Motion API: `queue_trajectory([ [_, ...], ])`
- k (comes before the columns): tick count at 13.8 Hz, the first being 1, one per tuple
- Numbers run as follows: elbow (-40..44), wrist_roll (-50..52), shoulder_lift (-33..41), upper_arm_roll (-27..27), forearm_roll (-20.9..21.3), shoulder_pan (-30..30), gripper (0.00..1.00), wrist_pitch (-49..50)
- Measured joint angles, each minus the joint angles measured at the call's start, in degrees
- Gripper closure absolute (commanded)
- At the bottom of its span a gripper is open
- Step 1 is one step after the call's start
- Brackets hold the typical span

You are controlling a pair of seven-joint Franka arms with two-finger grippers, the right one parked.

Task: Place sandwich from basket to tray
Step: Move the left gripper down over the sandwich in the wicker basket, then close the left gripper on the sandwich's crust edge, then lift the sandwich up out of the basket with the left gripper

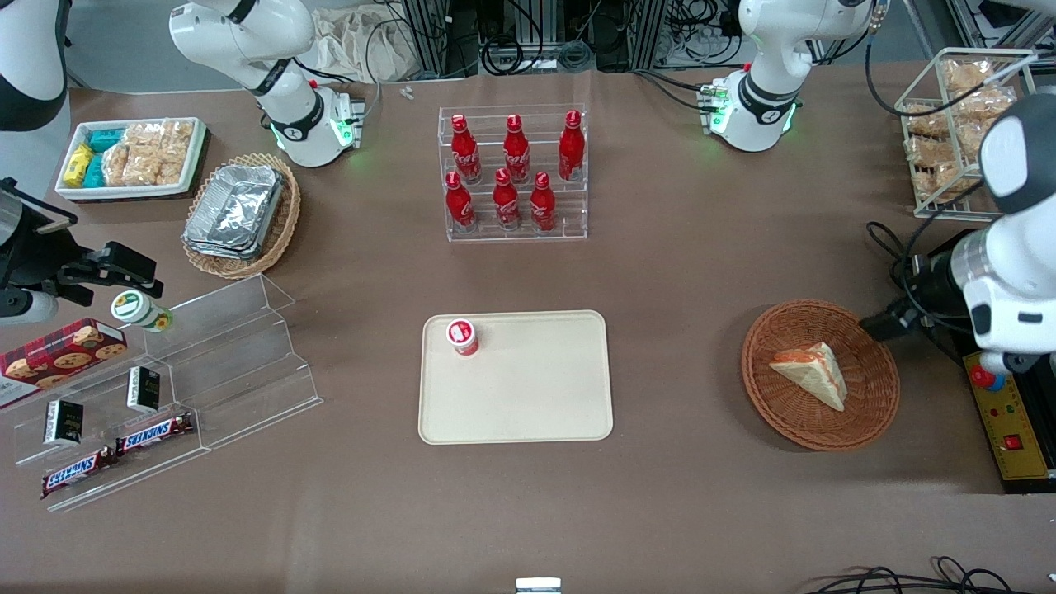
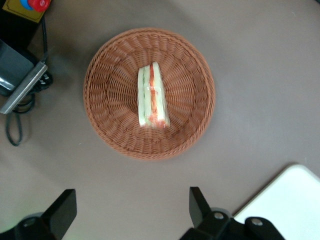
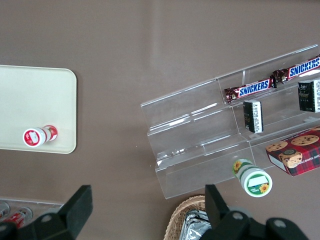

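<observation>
The sandwich (image 1: 813,371) lies on its side inside the basket (image 1: 874,412), near the middle of the bowl as the front camera sees it, with its orange-red filling edge turned toward 3 o'clock. The basket rests on the brown table (image 1: 676,272) at the working arm's end, well apart from the tray (image 1: 528,404), which sits at the table's middle. A small red-and-white cup (image 1: 463,337) stands upright on the tray near its 11 o'clock corner. The gripper (image 2: 131,212) hangs above the table just beside the basket rim, clear of both basket and sandwich; its two black fingers (image 2: 199,204) are spread wide apart and hold nothing. In the left wrist view the sandwich (image 2: 152,95) shows at the basket's (image 2: 107,95) centre, layers edge-on. A rack of red bottles (image 1: 513,173) stands farther from the front camera than the tray.
</observation>
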State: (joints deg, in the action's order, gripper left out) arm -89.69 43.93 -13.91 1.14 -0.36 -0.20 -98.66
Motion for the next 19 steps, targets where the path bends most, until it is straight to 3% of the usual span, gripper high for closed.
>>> queue_trajectory([
  [4, -10.8, 6.0, -5.5, 0.0, 0.0, 1.3, 0.00, -16.6],
  [9, -14.7, 8.8, -11.8, 0.0, 0.0, 1.4, 0.03, -22.8],
  [11, -15.1, 8.9, -13.3, 0.0, 0.0, 1.5, 0.27, -24.7],
  [12, -15.3, 9.0, -13.8, 0.0, 0.0, 1.6, 0.49, -25.6],
  [13, -15.4, 9.0, -14.1, 0.0, 0.0, 1.6, 0.79, -26.1],
  [14, -15.4, 9.2, -14.2, 0.0, 0.0, 1.6, 0.99, -26.5],
  [19, -14.9, 8.0, -11.9, 0.0, 1.4, 1.6, 1.00, -23.2],
])
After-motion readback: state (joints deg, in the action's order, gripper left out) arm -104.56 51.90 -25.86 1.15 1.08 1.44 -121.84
